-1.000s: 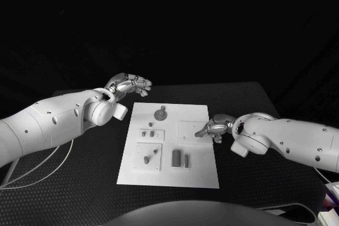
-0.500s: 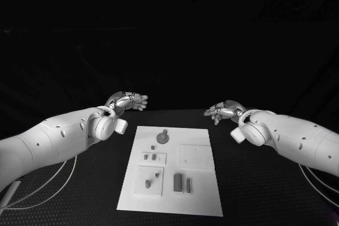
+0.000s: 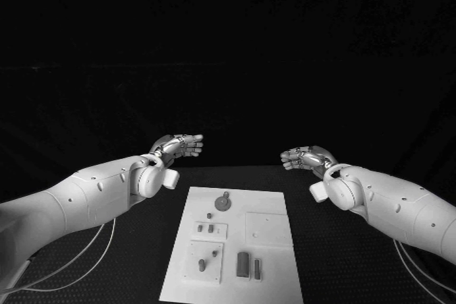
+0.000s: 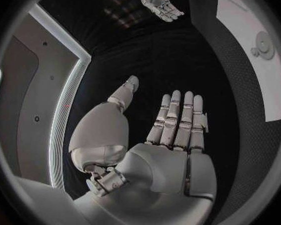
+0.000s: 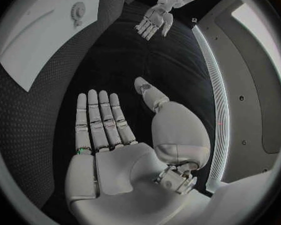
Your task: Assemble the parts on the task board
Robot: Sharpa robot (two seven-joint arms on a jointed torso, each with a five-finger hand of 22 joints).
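- The silver left hand (image 3: pixel 180 146) and silver right hand (image 3: pixel 302 157) are held flat, fingers extended (nothing grasped), beyond the desk's far edge.
- The white rectangular task board (image 3: pixel 271 264) is seen on the black desk (image 3: pixel 342 271), its small parts (image 3: pixel 242 264) untouched.

Task board (image 3: pixel 268 251) mid-table, parts (image 3: pixel 243 264) on it; left hand (image 3: pixel 180 146) and right hand (image 3: pixel 304 158) beyond its far end.

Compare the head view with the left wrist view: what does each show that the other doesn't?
The head view alone shows the whole task board with its small parts, such as the two upright bars, plus both white arms. The left wrist view alone shows the left hand palm-side, flat, fingers straight, empty. Both show the round part on the board's far end and the right hand, open.
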